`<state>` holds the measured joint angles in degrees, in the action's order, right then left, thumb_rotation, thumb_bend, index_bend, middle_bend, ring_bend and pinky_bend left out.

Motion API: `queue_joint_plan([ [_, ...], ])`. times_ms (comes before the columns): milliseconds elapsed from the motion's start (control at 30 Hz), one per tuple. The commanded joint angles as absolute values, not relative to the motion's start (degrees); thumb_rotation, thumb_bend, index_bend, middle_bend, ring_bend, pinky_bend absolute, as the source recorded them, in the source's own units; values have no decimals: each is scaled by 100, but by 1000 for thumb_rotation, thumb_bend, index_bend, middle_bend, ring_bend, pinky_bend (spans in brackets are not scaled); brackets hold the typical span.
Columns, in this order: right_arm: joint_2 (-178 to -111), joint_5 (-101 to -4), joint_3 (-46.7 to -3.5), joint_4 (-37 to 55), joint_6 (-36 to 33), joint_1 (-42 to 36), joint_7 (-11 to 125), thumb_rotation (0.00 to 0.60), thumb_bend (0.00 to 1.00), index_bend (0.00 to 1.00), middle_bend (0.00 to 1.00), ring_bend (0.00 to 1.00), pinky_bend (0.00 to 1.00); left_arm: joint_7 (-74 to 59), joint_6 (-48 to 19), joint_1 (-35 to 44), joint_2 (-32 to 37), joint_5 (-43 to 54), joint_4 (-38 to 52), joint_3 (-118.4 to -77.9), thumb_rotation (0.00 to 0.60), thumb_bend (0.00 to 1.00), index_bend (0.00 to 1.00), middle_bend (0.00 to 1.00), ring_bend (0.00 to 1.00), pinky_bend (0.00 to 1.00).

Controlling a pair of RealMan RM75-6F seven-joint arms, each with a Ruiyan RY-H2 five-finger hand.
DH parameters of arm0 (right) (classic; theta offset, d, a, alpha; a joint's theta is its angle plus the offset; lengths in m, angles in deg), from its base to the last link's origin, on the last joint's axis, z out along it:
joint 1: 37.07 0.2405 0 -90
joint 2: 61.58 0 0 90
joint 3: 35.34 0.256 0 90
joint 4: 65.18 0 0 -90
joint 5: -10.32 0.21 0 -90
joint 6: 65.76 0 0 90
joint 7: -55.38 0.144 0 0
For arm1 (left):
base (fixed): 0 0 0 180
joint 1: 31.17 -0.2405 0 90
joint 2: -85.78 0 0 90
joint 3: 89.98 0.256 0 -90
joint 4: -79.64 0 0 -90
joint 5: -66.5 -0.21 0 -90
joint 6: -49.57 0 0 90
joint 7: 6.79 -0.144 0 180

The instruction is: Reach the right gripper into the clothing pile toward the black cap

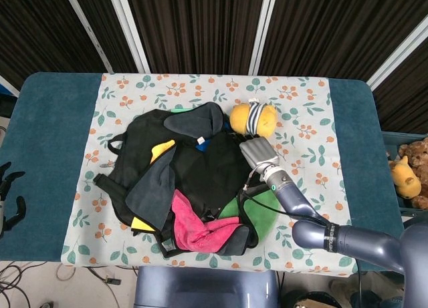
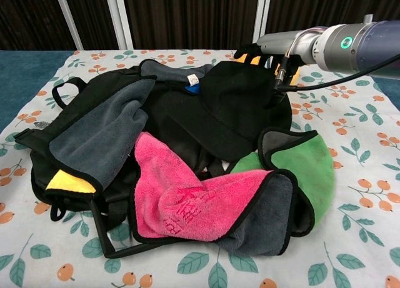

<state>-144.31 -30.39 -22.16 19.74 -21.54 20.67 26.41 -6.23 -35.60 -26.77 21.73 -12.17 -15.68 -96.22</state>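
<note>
Black cap (image 1: 217, 168) (image 2: 240, 107): lies on top of the clothing pile (image 1: 184, 178) (image 2: 169, 150), at the pile's right side, in the middle of the floral tablecloth (image 1: 301, 101) (image 2: 362, 194). Its crown is dark and rounded, facing up.

Right hand (image 1: 257, 153) (image 2: 262, 47): palm down, over the cap's right rear edge, between the cap and the yellow plush toy (image 1: 253, 117) just behind it. Fingers extended toward the pile, slightly apart, open and holding nothing; whether the fingertips touch the cap cannot be told. A black cable runs along the wrist.

Left hand (image 1: 8, 194): at the left edge of the table (image 1: 47, 141), raised and well apart from the pile. Fingers spread, holding nothing.

Pile contents: pink towel (image 1: 194, 221) (image 2: 187, 194) at the near side; green cloth with dark trim (image 1: 257, 211) (image 2: 300, 169) at the near right, just beside the cap; grey cloth with a yellow corner (image 1: 157, 181) (image 2: 94, 138) at the left; black strapped garment (image 1: 134, 141) (image 2: 75, 94) beneath.

Brown plush toys (image 1: 408, 171): off the table, beyond its right edge.
</note>
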Motion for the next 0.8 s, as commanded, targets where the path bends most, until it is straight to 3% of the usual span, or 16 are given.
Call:
queue_joint_plan([
  [33, -14426, -3015, -2251, 2005, -2138, 2090, 2648, 600, 240, 37, 223, 284, 233, -626, -3561, -2678, 2176, -1217, -1576, -9621, 600, 594, 216, 59, 102, 0],
  [333, -14437, -3310, -2377, 2284, -1876, 1967, 2865, 600, 343, 111, 383, 465, 390, -585, -3536, -2689, 2193, -1177, -1620, -9620, 600, 594, 216, 57, 102, 0],
  [467, -14472, -3617, -2410, 2347, -1669, 1850, 3026, 600, 396, 184, 505, 551, 454, -589, -3534, -2693, 2202, -1171, -1638, -9618, 600, 594, 216, 57, 102, 0],
  [567, -14454, -3746, -2436, 2377, -1653, 1790, 3145, 600, 437, 305, 594, 594, 488, -587, -3549, -2697, 2201, -1183, -1639, -9619, 600, 594, 216, 57, 102, 0],
  [700, -14380, -3918, -2479, 2437, -1621, 1733, 3215, 600, 464, 552, 646, 613, 496, -584, -3545, -2697, 2202, -1172, -1643, -9623, 600, 594, 216, 57, 104, 0],
  [800, -14291, -3992, -2488, 2528, -1603, 1691, 3266, 600, 471, 606, 651, 615, 496, -587, -3538, -2693, 2200, -1173, -1644, -9622, 600, 594, 216, 57, 104, 0],
])
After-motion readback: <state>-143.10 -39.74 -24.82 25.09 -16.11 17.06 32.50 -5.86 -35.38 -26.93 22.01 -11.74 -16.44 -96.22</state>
